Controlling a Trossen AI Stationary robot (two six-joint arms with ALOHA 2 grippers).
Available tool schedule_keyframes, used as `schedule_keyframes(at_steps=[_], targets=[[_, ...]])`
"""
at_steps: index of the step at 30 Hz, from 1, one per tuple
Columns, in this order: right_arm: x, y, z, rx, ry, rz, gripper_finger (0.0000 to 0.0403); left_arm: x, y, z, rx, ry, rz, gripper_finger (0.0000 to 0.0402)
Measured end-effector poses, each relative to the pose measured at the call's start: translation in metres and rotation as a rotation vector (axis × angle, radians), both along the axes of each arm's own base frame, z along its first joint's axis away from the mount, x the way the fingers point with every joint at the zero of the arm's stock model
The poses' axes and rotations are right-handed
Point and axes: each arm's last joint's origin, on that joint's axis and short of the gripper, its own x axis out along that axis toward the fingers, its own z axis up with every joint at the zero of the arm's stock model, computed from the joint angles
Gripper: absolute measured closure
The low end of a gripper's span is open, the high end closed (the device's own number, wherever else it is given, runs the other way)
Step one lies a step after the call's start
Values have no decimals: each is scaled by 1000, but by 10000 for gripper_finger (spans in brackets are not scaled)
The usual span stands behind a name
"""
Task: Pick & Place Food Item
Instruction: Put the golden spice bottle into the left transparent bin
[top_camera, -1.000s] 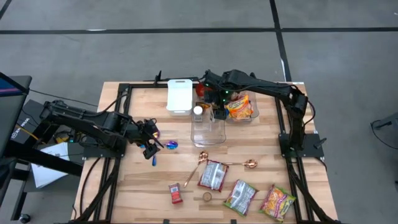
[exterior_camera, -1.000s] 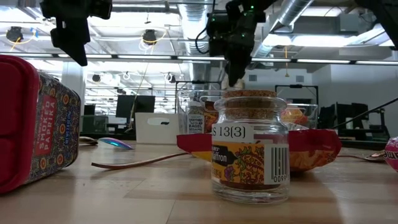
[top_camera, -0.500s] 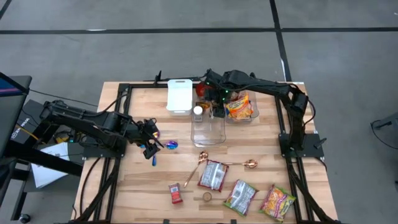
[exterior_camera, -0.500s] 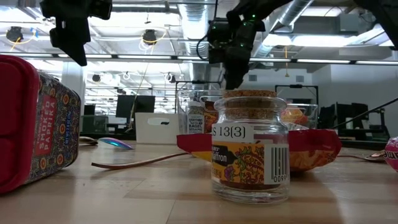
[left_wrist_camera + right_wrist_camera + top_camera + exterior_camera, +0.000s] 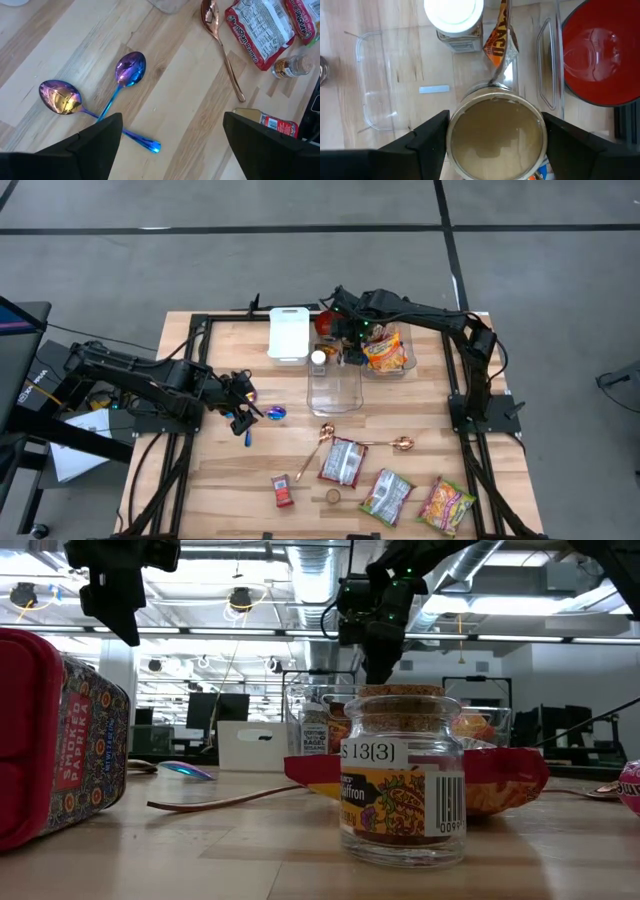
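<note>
We see grey concrete floor [image 5: 200, 260] crossed by dark lines around the wooden table [image 5: 210, 480]. At table level, exposed ceiling ducts [image 5: 500, 570], long strip lights [image 5: 250, 633], and distant desks with monitors [image 5: 215, 710].

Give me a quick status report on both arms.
Right pincer gripping round jar, raised over clear container. Left pincer open, hovering above blue spoons. White-lidded jar close by.

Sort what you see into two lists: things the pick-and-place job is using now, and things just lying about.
In use: right gripper, fingers round the tan-topped can; probably the clear tray nearby.

Lying about: iridescent spoons, copper spoon, ramen packet, saffron jar, red bowl. The left gripper waits open above the spoons.
</note>
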Motion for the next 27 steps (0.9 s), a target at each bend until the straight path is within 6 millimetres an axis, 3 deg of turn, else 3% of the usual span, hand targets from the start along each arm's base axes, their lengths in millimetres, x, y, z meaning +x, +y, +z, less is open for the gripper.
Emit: schedule_keyframes(at_steps=[16,27], targets=[[2,-1,1,-21,-17,36,136,1,0,0,-3,-9,4,60],[4,3,1,-63,-16,158,134,2,0,1,-9,-23,7,60]])
